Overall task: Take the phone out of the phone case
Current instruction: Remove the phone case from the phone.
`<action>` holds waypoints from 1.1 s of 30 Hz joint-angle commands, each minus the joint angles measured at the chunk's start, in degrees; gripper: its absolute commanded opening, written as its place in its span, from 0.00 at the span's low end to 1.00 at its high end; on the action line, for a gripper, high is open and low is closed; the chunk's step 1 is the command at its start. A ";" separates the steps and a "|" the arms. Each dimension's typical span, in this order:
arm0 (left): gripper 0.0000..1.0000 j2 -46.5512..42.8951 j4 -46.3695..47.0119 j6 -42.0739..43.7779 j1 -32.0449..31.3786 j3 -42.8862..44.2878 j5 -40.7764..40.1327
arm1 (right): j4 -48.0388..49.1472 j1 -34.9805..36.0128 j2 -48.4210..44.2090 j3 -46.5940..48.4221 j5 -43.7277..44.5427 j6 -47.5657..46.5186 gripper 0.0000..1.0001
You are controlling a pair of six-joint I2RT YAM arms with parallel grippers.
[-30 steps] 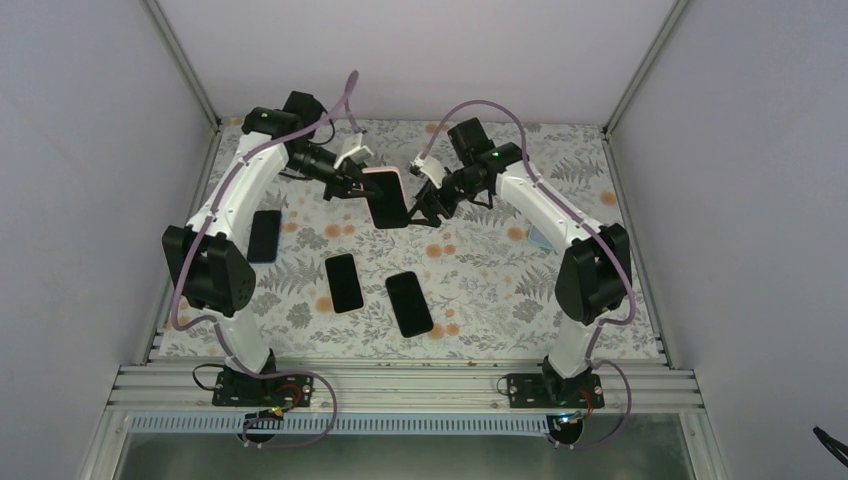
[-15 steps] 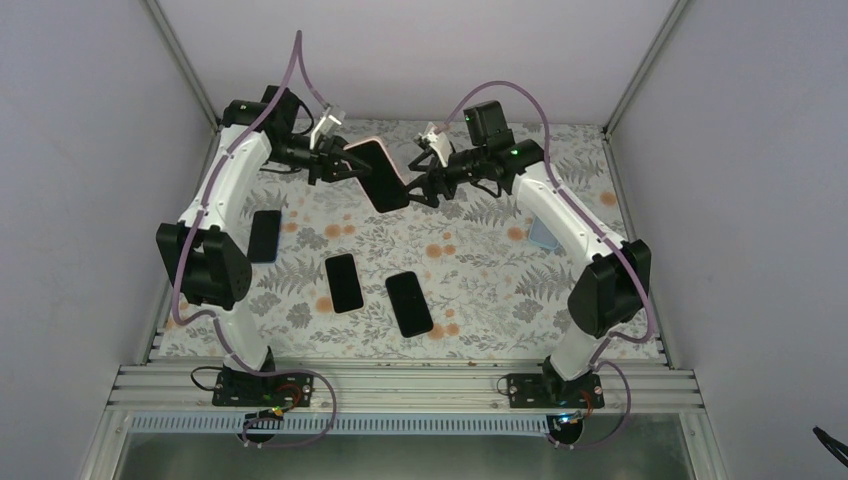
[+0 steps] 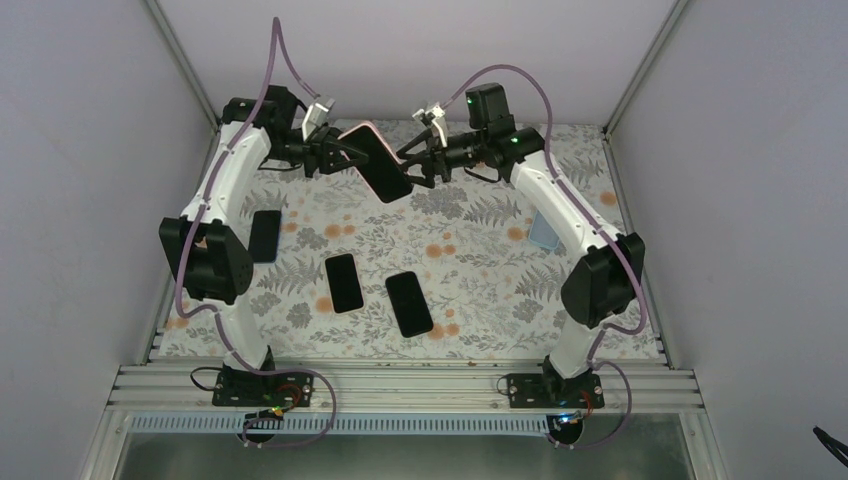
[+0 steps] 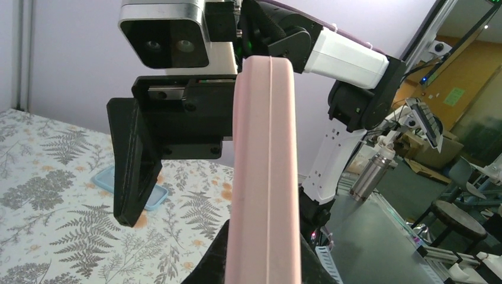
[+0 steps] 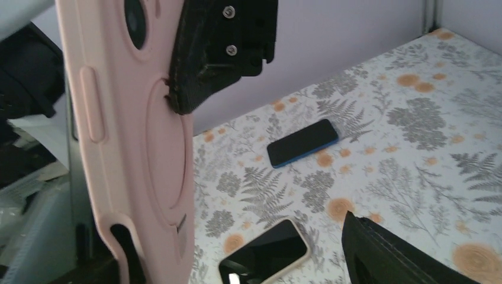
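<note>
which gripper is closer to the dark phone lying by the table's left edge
Left. The left gripper, shut on the pink phone case, is raised over the table behind that phone and a little to its right. The open right gripper is beyond the case, farther right.

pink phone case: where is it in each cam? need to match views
Top external: pink phone case at upper centre, raised above the far end of the table.
Left wrist: centre, edge-on, running upright from the bottom edge.
Right wrist: left side, its back and camera cutout facing the lens.
Shared landmark: floral table cover.
</note>
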 commanded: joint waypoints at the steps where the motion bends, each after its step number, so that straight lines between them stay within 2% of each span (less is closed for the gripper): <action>1: 0.02 5.06 4.45 1.91 -2.80 0.35 -8.52 | 11.80 7.98 -0.86 6.56 -20.82 6.01 0.72; 4: 0.02 5.59 4.41 1.32 -2.72 1.33 -11.32 | 10.55 7.99 -1.28 6.77 -19.22 4.83 0.57; 6: 0.02 4.79 4.45 1.12 -2.65 2.20 -13.19 | 8.07 7.54 -2.07 6.76 -18.40 2.35 0.43; 9: 0.02 3.02 4.45 0.03 -2.36 3.97 -14.35 | 5.81 5.88 -3.60 5.72 -17.32 0.01 0.08; 10: 0.03 2.56 4.45 -0.62 -2.40 4.85 -14.91 | 5.32 5.02 -4.24 5.32 -16.94 -0.48 0.04; 11: 0.05 2.32 4.52 -1.70 -2.38 6.12 -15.78 | 5.01 4.09 -5.00 4.74 -16.61 -0.74 0.03; 12: 0.12 2.14 4.47 -2.93 -2.29 7.47 -16.85 | 5.01 3.13 -5.74 4.01 -16.42 -0.87 0.03; 14: 0.32 1.51 4.45 -5.39 -2.15 10.22 -19.15 | 5.01 1.22 -7.34 2.19 -15.19 -0.92 0.03; 15: 0.45 0.80 4.45 -6.06 -2.10 11.49 -19.75 | 4.75 0.17 -8.25 1.53 -14.96 -1.10 0.03; 17: 0.81 -1.20 4.45 -6.75 -2.01 13.75 -21.67 | 4.37 -1.99 -9.32 0.45 -14.40 -0.83 0.03; 19: 0.98 -2.78 4.52 -8.32 -2.03 17.73 -25.11 | 3.50 -4.44 -10.15 -0.07 -13.98 -0.66 0.03; 22: 1.00 -4.95 4.53 -11.32 -1.88 28.02 -31.70 | 2.97 -8.10 -11.51 -0.44 -9.53 0.97 0.03; 25: 1.00 -9.58 9.75 -14.13 -2.77 28.27 -38.27 | 6.74 -12.47 -12.42 -1.02 0.17 7.35 0.03; 27: 1.00 -15.89 20.93 -20.82 -6.14 20.76 -50.82 | 8.84 -15.05 -12.12 -0.14 9.03 11.56 0.03; 31: 1.00 -29.40 52.37 -21.64 -16.05 -7.95 -76.54 | 14.12 -16.30 -11.36 2.51 23.10 17.94 0.03; 33: 1.00 -27.52 57.80 -21.33 -19.95 -10.64 -87.18 | 17.17 -15.95 -10.75 3.48 28.78 20.76 0.03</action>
